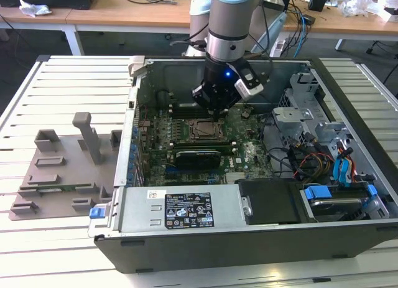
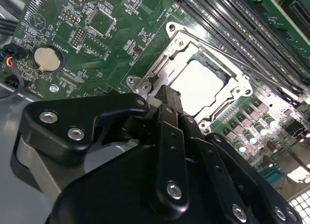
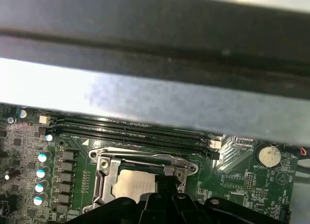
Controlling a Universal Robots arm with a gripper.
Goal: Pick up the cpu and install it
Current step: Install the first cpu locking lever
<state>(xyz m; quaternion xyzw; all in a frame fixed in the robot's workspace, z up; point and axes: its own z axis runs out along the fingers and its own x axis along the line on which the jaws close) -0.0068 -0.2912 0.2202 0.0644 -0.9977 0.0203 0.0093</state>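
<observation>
The cpu [image 2: 198, 83] [image 3: 135, 185], a flat silvery square, lies flat inside the metal-framed socket [image 2: 160, 71] [image 3: 104, 171] on the green motherboard. In the exterior view the socket [image 1: 200, 130] sits in the middle of the open computer case [image 1: 249, 238]. My gripper [image 1: 214, 111] hangs straight over it. In both wrist views the black fingers come together into one narrow tip [image 2: 164, 96] [image 3: 167, 181] at the cpu's edge, by the socket frame. The jaws look shut with nothing between them.
Black memory slots [image 3: 131, 129] run along one side of the socket. A long black expansion card [image 1: 198, 156], the power supply [image 1: 180, 207] and a drive cage with cables [image 1: 311, 132] crowd the case. A grey fixture tray [image 1: 56, 170] lies outside, at the exterior view's left.
</observation>
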